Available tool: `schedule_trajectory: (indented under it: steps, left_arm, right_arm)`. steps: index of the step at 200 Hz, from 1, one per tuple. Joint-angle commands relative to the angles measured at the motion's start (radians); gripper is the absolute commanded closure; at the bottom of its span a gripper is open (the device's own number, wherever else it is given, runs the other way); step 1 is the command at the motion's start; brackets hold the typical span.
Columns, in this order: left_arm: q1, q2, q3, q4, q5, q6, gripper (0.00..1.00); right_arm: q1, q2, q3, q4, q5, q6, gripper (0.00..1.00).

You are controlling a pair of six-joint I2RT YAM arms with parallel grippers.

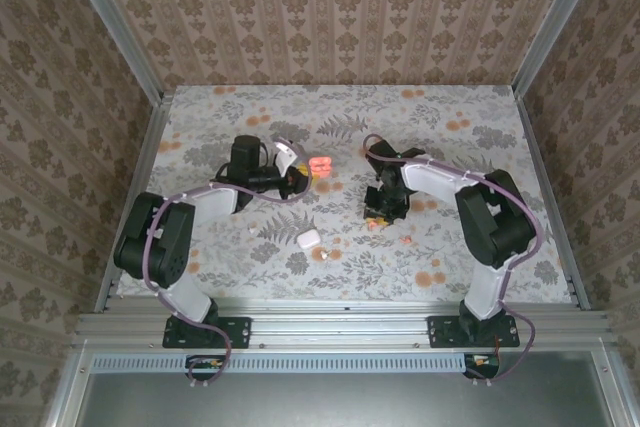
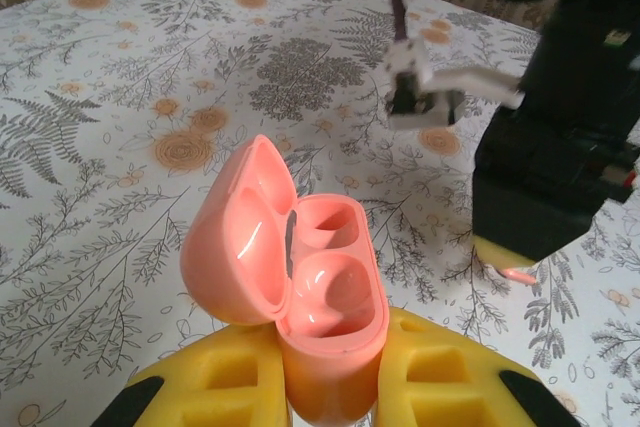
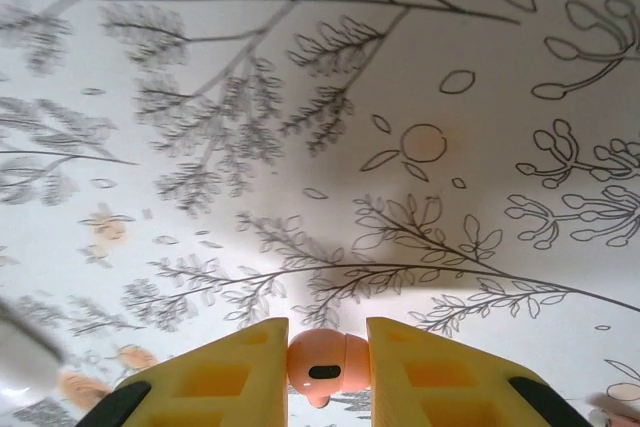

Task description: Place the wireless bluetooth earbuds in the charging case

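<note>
At the table's (image 1: 470, 277) centre, the left gripper (image 2: 330, 367) — jaws clamped on the lower body of the coral-pink charging case (image 2: 300, 277), lid swung open. Right of centre, the right gripper (image 3: 328, 342) — fingers pinched on one coral-pink earbud (image 3: 330, 365), low over the table. A white case (image 1: 308, 239) lies toward the near edge.

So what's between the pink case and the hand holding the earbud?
Just bare flowery tablecloth, in the top view, between the open pink case and the right gripper pinching the earbud.
</note>
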Motion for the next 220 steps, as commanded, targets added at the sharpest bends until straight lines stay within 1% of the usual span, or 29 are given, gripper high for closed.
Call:
schedule_trajectory:
  steps: [1,45,81,107,111,137,220]
  left_arm:
    - [-0.016,0.034,-0.024,0.083,-0.005,-0.031,0.92]
    - [-0.036,0.088,-0.04,0.171,-0.041,-0.042,0.92]
    - [-0.058,0.134,-0.026,0.191,-0.067,-0.022,0.92]
    - [-0.058,0.157,-0.019,0.204,-0.076,-0.014,0.92]
    - [-0.087,0.159,-0.018,0.204,-0.078,-0.01,0.92]
    - [-0.101,0.165,-0.009,0.199,-0.088,0.006,0.92]
    - [-0.105,0.169,-0.018,0.269,-0.1,-0.046,0.92]
  right_arm:
    - [0.005,-0.08,-0.056,0.157,0.027,0.045,0.76]
    - [0.006,-0.185,-0.163,0.402,0.056,0.102,0.75]
    - [0.012,-0.256,-0.217,0.563,0.078,0.129,0.75]
    - [0.014,-0.277,-0.216,0.606,0.092,0.145,0.74]
    - [0.015,-0.281,-0.217,0.62,0.09,0.148,0.74]
    - [0.033,-0.293,-0.218,0.701,0.098,0.158,0.74]
    - [0.099,-0.225,-0.178,0.837,0.128,0.149,0.74]
